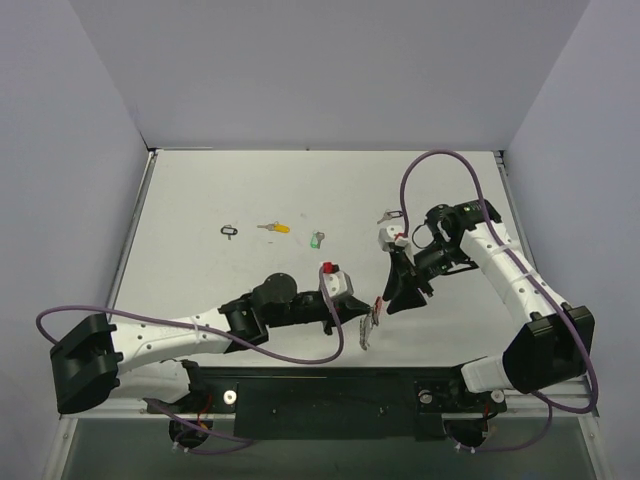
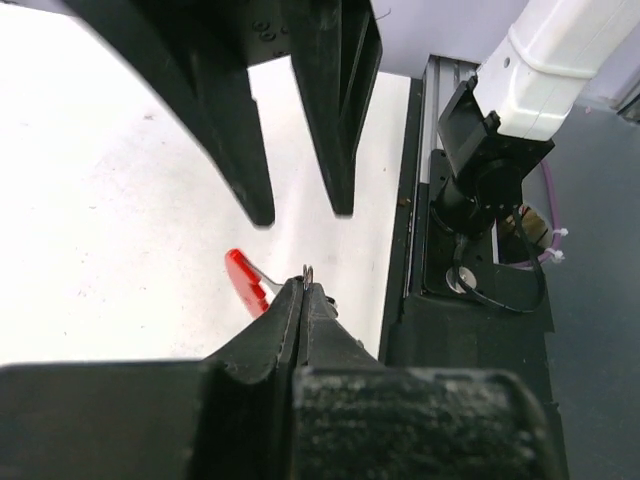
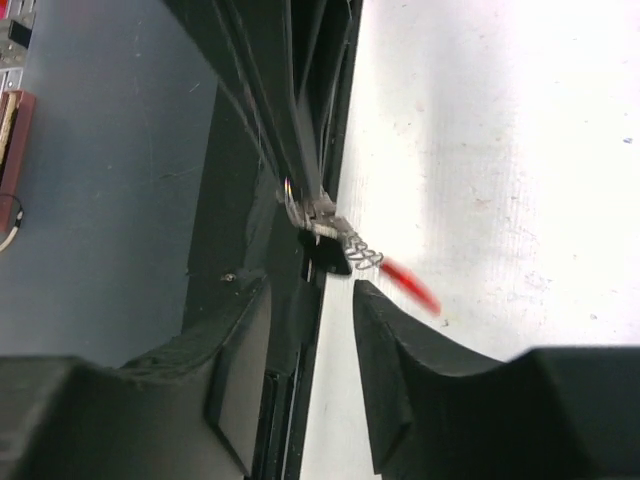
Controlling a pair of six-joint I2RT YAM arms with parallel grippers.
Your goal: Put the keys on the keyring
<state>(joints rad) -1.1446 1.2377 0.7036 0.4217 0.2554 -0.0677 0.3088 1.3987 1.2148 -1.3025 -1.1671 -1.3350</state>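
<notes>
Now, left gripper (image 2: pixel 303 287): pinched shut on keyring (image 2: pixel 246 282)
Right gripper (image 3: pixel 310 292): jaws apart, empty
Handling: likely light, springy, slippery; hold by its metal end

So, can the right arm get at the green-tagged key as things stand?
Probably yes: the right gripper is open and empty, the green-tagged key lies alone on bare table, and the left gripper, shut on the keyring, sits off that path.
</notes>
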